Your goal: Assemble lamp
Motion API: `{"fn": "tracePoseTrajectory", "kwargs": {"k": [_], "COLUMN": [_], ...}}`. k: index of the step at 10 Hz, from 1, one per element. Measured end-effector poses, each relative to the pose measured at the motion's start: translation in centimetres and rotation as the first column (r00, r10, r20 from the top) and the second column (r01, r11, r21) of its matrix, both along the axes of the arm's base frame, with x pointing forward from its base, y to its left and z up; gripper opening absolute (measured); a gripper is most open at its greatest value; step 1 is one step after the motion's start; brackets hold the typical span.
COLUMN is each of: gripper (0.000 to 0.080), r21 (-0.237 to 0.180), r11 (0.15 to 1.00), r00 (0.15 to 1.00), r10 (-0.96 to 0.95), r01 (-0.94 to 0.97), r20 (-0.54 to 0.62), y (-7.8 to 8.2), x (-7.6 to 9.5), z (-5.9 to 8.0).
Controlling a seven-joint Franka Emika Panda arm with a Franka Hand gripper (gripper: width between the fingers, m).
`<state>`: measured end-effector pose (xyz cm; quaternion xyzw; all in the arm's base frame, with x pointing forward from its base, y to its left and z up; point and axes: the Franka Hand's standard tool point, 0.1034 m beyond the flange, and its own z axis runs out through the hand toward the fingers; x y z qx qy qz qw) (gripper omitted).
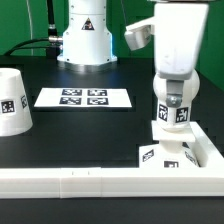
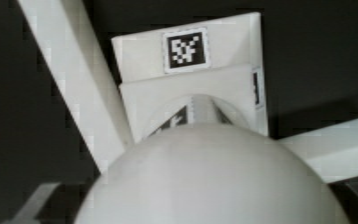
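I am watching the gripper (image 1: 172,120) hanging straight down on the exterior view's right, and it is holding the white round-headed plastic bulb (image 1: 173,110). One finger is showing plainly in front of the part. The bulb is showing small black-and-white square tags on its sides in the exterior view. In the wrist view its smooth, blurred dome (image 2: 194,175) is filling the near part of the picture, head toward the camera. Directly under it the blocky square white plastic base (image 1: 165,155) is sitting in the corner formed by the long white rail (image 1: 90,182), touching it. Tags are showing on its sides. I cannot tell whether the bulb's lower end is touching the base or hovering just over it. The white truncated-cone plastic shade (image 1: 10,100) is standing well apart at the exterior view's left edge, narrow end up, with a tag on its wall. Between them the marker board (image 1: 85,97) is lying flat on the black table (image 1: 90,135).
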<state>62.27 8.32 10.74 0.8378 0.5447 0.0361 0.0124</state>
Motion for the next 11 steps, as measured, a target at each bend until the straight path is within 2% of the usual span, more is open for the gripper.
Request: {"fn": "tracePoseTrajectory", "kwargs": {"k": [3, 6, 8, 10, 11], "gripper": [0.0573, 0.0573, 0.0573, 0.0573, 0.0573], "r21": [0.013, 0.026, 0.041, 0.071, 0.073], "r11": [0.983, 0.931, 0.855, 0.716, 0.675], "r00": [0.983, 0.931, 0.856, 0.719, 0.679], "r10": [-0.182, -0.364, -0.516, -0.691, -0.730], "r01": [0.182, 0.364, 0.516, 0.695, 0.734], "r20": [-0.005, -0.013, -0.026, -0.068, -0.076], "y": [0.01, 0.07, 0.14, 0.33, 0.35], "x": [-0.02, -0.06, -0.09, -0.13, -0.13], "z": [-0.02, -0.05, -0.08, -0.11, -0.12]}}
